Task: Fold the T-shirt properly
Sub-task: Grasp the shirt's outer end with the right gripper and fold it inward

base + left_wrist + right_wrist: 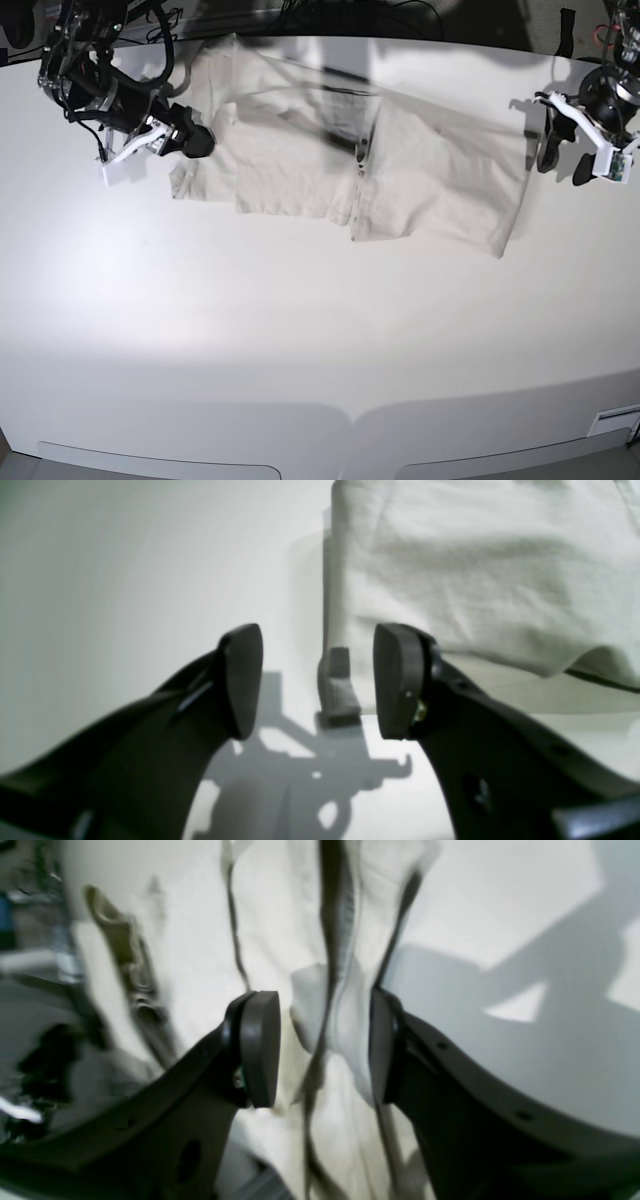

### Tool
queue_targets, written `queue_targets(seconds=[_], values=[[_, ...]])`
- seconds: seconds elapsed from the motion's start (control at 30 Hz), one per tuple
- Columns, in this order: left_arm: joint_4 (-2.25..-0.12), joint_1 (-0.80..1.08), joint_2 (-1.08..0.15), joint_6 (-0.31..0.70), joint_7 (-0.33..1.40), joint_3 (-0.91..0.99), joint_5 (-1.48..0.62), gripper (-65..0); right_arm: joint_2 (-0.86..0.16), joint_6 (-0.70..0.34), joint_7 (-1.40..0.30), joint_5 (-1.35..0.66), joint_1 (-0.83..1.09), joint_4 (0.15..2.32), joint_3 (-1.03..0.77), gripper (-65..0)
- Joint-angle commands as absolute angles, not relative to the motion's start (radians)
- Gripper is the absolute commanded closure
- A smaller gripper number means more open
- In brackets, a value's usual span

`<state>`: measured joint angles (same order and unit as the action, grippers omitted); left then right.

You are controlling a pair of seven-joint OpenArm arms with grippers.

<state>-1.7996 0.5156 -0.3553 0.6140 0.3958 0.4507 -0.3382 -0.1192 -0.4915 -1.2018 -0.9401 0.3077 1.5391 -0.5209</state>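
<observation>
Bare white table (300,340) is lying open all across the near side, giving my grippers free passage there. The T-shirt (400,160) is spreading along the far side, with bunched folds lying below my right gripper's (325,1050) pads

One T-shirt (400,160), one table (300,330), two arms.

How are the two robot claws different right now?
The right gripper has nothing between its pads; the left gripper has nothing between its pads either. The right sits over the cloth; the left hangs beside the shirt's edge, over bare table. Both have dark pads, spread apart.
</observation>
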Motion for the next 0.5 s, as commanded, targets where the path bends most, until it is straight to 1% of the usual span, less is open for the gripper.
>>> queue_targets(seconds=[0.0,0.13,0.23,0.33,0.37,0.4,0.47], values=[[-1.813,0.515,-0.372,0.619,0.373,0.458,-0.353,-34.5,-0.124,-0.502,-1.239,-0.939,0.313,1.545,-0.512,-28.3],[-1.813,0.515,-0.372,0.619,0.373,0.458,-0.353,-34.5,-0.121,-0.502,-1.249,-0.946,0.313,1.545,-0.444,-28.3],[-1.813,0.516,-0.372,0.619,0.374,0.458,-0.353,-34.5,-0.118,-0.501,-1.196,-0.937,0.313,1.545,-0.368,-28.3],[-1.813,0.516,-0.372,0.619,0.387,0.458,-0.353,-34.5,-0.118,-0.495,-1.132,-0.887,0.313,1.545,-0.297,-28.2],[-1.813,0.516,-0.372,0.619,0.396,0.458,-0.353,-34.5,-0.118,-0.488,-1.11,-0.867,0.313,1.545,-0.279,-26.7],[-1.813,0.516,-0.372,0.619,0.403,0.458,-0.353,-34.5,-0.118,-0.485,-1.09,-0.853,0.313,1.545,-0.265,-23.0],[-1.813,0.516,-0.372,0.619,0.419,0.458,-0.353,-34.5,-0.119,-0.486,-1.044,-0.833,0.313,1.545,-0.252,-11.7]])
